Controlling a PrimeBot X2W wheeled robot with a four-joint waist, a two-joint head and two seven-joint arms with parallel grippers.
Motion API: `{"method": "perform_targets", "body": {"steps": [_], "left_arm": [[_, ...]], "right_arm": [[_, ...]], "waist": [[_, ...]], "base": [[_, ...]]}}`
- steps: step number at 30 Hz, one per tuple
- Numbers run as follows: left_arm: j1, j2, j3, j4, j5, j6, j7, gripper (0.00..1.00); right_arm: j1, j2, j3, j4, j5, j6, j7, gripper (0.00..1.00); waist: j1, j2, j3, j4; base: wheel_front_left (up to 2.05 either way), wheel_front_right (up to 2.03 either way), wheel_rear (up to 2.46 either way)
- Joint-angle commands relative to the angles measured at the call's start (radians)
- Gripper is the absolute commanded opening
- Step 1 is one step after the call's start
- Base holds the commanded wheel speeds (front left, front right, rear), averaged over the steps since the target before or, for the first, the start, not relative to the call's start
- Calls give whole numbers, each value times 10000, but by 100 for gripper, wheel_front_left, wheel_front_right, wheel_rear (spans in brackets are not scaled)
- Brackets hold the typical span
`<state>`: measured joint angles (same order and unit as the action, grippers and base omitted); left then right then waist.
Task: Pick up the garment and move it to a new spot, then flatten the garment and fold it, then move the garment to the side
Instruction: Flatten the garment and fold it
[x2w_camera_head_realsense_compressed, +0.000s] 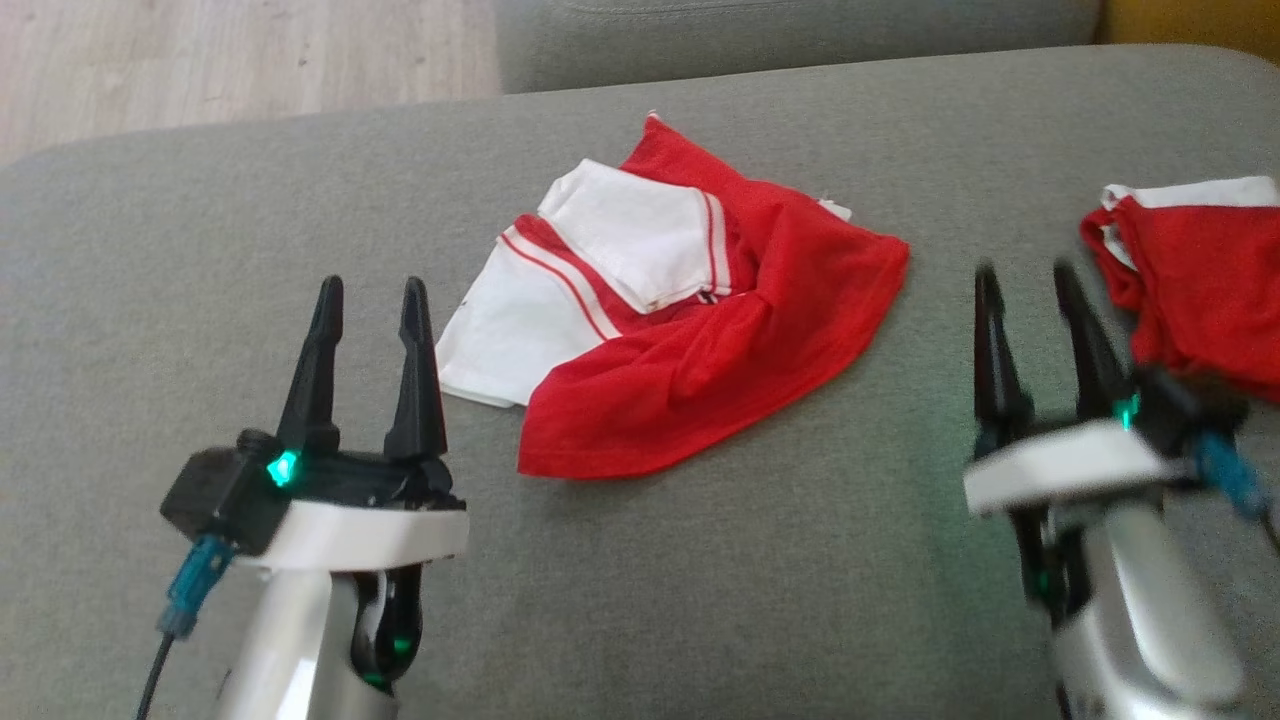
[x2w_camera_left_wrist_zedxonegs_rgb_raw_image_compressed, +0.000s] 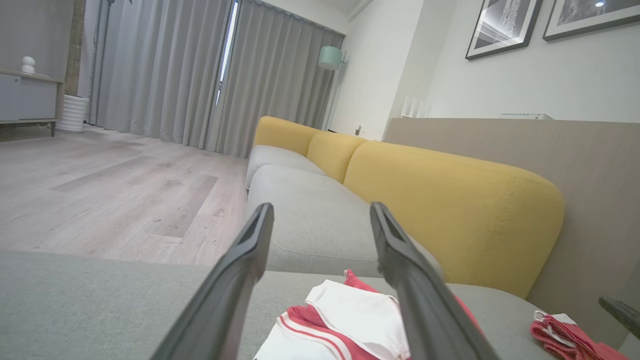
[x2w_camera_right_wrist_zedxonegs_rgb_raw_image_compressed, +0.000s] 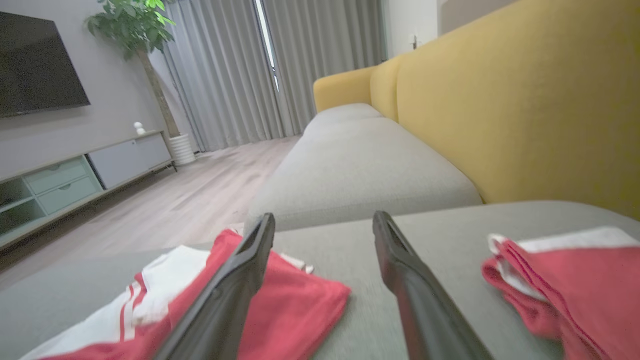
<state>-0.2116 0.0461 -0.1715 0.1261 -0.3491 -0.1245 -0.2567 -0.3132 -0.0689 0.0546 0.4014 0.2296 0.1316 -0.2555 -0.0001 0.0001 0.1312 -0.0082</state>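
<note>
A crumpled red and white garment (x2w_camera_head_realsense_compressed: 670, 310) lies in the middle of the grey sofa seat (x2w_camera_head_realsense_compressed: 700, 580). It also shows low in the left wrist view (x2w_camera_left_wrist_zedxonegs_rgb_raw_image_compressed: 350, 315) and in the right wrist view (x2w_camera_right_wrist_zedxonegs_rgb_raw_image_compressed: 295, 300). My left gripper (x2w_camera_head_realsense_compressed: 371, 290) stands open to its near left, above the seat, with nothing between its fingers (x2w_camera_left_wrist_zedxonegs_rgb_raw_image_compressed: 321, 210). My right gripper (x2w_camera_head_realsense_compressed: 1027, 275) is open and a little blurred, empty (x2w_camera_right_wrist_zedxonegs_rgb_raw_image_compressed: 324, 220), between that garment and a second red and white garment (x2w_camera_head_realsense_compressed: 1190, 280) lying folded at the right edge (x2w_camera_right_wrist_zedxonegs_rgb_raw_image_compressed: 575, 285).
The seat's far edge meets another grey cushion (x2w_camera_head_realsense_compressed: 800, 40), with wooden floor (x2w_camera_head_realsense_compressed: 200, 60) beyond at the far left. A yellow backrest (x2w_camera_right_wrist_zedxonegs_rgb_raw_image_compressed: 500, 100) runs along the sofa's right side. Bare grey seat lies in front of the garments.
</note>
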Motion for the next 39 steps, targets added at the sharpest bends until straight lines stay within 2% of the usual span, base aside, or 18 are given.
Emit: {"method": "perform_targets", "body": {"steps": [1,7,15,24,32,38,39], "left_arm": [[-47,41,316,-340,133,-46,-51,100],[91,41,230,-240,224,-53,-51,100],[-151,41,-68,-211,198,-58,-51,100],[-452,41,-391,-82,58,-60,-51,100],[-826,41,-629,-54,-48,-60,-51,100],[-945,41,-640,4,-33,-61,-51,100],[-952,41,-626,9,-36,-61,-51,100]], "right_arm": [[-186,48,136,-454,-70,-9,-60,100],[1169,181,245,-1392,47,-9,-61,100],[606,185,-138,-1209,-65,-9,252,100],[-1145,186,-1434,878,-69,-9,1856,100],[-2673,186,-2098,2875,-1108,-9,2380,100],[-3321,186,-2161,4329,-1745,-9,2580,100],[-3400,187,-2193,4517,-1841,-9,2564,31]], "waist": [[1,-1,-64,-98],[1,-1,-89,-217],[1,-1,363,288],[1,-1,1079,1053],[1,-1,1655,1593],[1,-1,1849,1815],[1,-1,1854,1833]], "base": [[0,0,0],[0,0,0],[0,0,0],[0,0,0],[0,0,0],[0,0,0],[0,0,0]]}}
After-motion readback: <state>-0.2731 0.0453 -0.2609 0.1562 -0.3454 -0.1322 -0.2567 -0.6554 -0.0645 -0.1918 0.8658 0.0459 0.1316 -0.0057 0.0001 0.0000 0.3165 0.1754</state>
